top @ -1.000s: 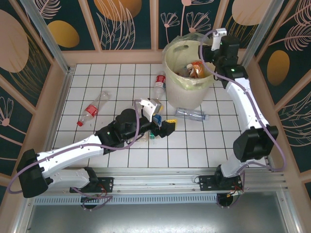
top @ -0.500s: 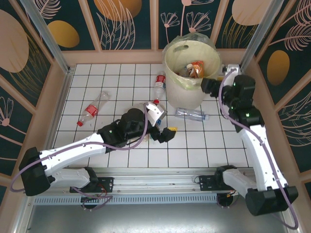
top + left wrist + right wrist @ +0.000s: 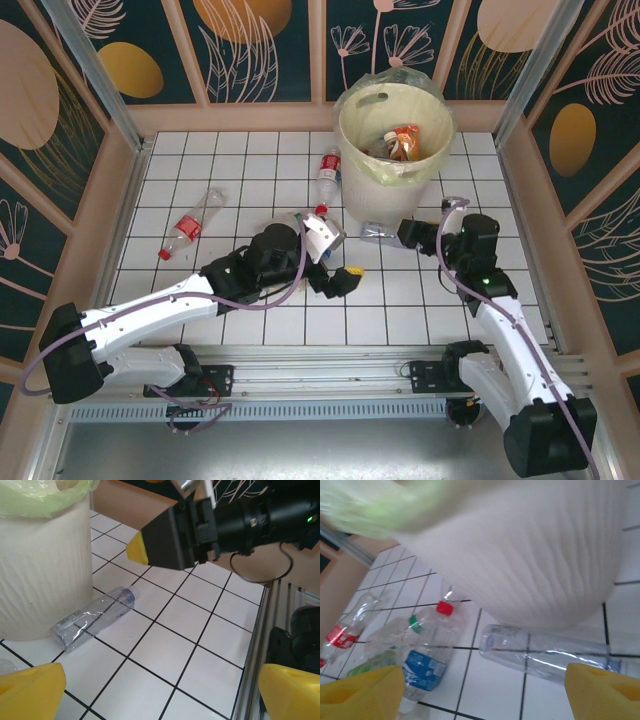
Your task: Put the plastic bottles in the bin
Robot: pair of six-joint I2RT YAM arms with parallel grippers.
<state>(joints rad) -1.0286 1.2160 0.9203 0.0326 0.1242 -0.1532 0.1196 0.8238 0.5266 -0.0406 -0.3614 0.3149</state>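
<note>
Yellow-padded and spread wide, my right gripper (image 3: 480, 692) clasped nothing. The arm was folded low, its wrist reaching left toward the foot of the large round cream plastic bin (image 3: 380, 195). Just ahead lay a clear unlabelled plastic bottle (image 3: 545, 652) on its side, just beside the bin's wall.

My left gripper (image 3: 335, 258) also stood fully spread and empty. Its arm stretched diagonally across the white tiled table (image 3: 250, 160).

That arm hid most of a cluster of crushed bottles. My blurred right wrist view caught a blue-labelled bottle (image 3: 427, 652) there.

An orange-labelled bottle (image 3: 403, 143) lay inside the bin. A red-labelled bottle (image 3: 190, 225) lay well apart at the left.
</note>
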